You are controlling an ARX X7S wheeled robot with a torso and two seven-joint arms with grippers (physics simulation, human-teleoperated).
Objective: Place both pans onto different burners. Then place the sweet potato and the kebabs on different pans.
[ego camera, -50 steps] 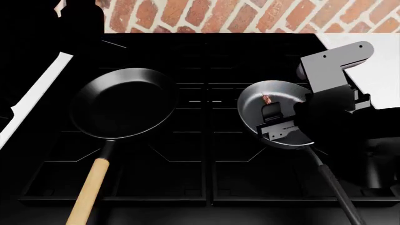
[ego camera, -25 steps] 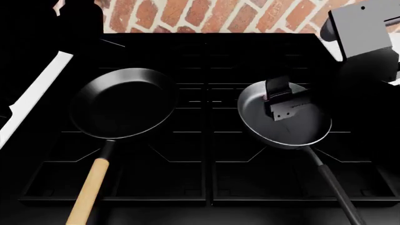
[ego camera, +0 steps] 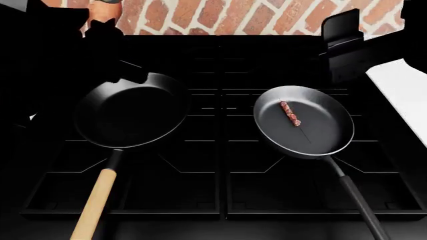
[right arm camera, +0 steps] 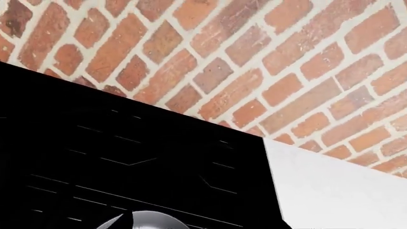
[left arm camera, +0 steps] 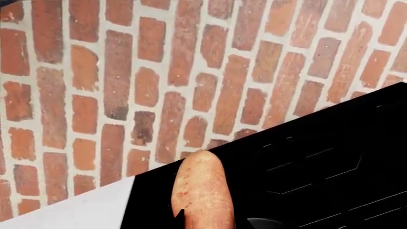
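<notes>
The black pan [ego camera: 130, 112] with its wooden handle [ego camera: 95, 202] sits on the left burners [ego camera: 167, 175]. On the right burners rests the grey pan [ego camera: 313, 137], and the kebabs [ego camera: 289, 114] lie inside it. My right gripper [ego camera: 341, 35] hangs open and empty above the range's far right, away from that pan, whose rim [right arm camera: 149, 220] shows below it. My left gripper [left arm camera: 203, 224] is shut on the sweet potato [left arm camera: 202, 188], which sticks out towards the brick wall. In the head view that arm is a dark shape [ego camera: 110, 47] over the black pan's far rim, and the sweet potato's end shows against the brick wall.
A brick wall [ego camera: 220, 15] runs behind the range. White counter [ego camera: 407, 85] lies to the right of the stove, and more white counter [left arm camera: 70, 212] shows at its far left corner. The grey pan's long black handle [ego camera: 360, 202] reaches towards the front edge.
My right gripper has lifted out of the grey pan and drawn back to the far right, leaving the kebabs lying in it. My left arm has come in over the black pan's far rim.
</notes>
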